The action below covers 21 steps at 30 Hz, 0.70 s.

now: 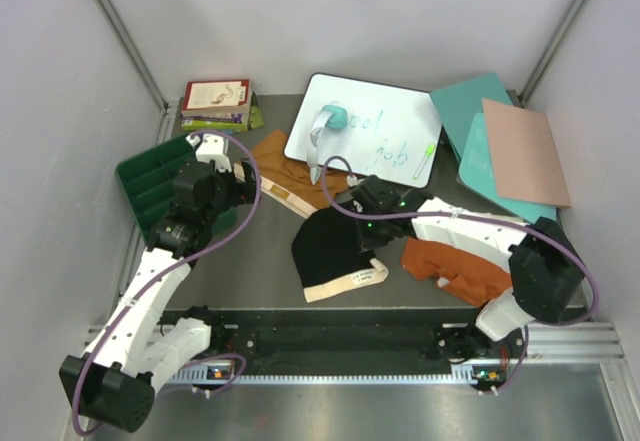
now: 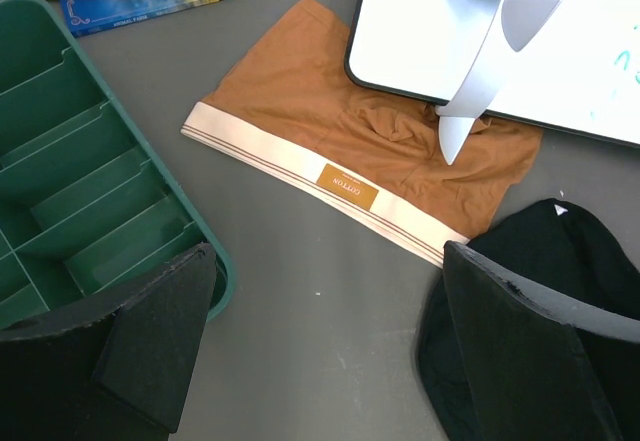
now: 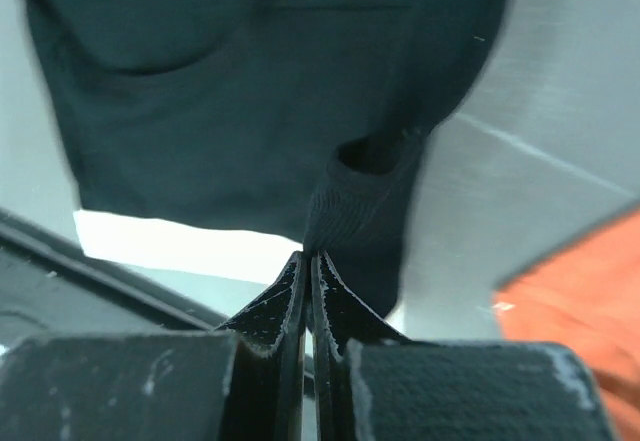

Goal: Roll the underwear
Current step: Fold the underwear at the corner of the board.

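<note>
At the centre of the grey table, the right gripper is pinched tight on a raised fold of the black briefs, its two fingers pressed together with cloth between the tips. The rest of the garment lies on the table with its cream waistband toward the near edge. The left gripper hangs above bare table with its fingers spread wide and nothing between them, the green compartment tray at one side and the black briefs at the other. Ahead of it the mustard-tan briefs lie flat (a "COTTON" label shows on the pale waistband), their far edge tucked under a whiteboard. The rust-orange briefs sit crumpled at the right, partly beneath the right arm. Books are stacked at the back left.
</note>
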{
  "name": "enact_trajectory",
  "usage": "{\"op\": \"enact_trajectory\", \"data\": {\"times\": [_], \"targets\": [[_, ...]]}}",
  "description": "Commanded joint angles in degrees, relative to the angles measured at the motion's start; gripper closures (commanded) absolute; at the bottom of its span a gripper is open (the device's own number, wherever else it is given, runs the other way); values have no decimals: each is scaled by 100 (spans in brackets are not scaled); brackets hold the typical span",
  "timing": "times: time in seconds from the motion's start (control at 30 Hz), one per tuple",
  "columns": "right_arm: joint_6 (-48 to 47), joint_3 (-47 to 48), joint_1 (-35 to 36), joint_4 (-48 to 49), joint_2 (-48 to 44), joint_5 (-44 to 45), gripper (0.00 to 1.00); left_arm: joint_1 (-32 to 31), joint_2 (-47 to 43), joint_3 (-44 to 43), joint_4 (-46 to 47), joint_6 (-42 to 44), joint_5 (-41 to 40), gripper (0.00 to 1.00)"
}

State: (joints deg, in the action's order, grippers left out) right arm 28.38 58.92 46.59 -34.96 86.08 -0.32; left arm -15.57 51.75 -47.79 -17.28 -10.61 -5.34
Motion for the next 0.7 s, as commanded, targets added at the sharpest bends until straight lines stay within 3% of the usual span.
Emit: {"op": "enact_trajectory", "data": {"times": [0.0, 0.27, 0.67], "targets": [[299, 453, 438, 253, 400, -276, 100, -42, -174, -116, 93, -55, 34, 1], [580, 814, 1062, 718, 1033, -416, 100, -69, -226, -116, 84, -64, 42, 1], [765, 1105, 1309, 1105, 1534, -531, 100, -86, -270, -117, 76, -73, 51, 1]]}}
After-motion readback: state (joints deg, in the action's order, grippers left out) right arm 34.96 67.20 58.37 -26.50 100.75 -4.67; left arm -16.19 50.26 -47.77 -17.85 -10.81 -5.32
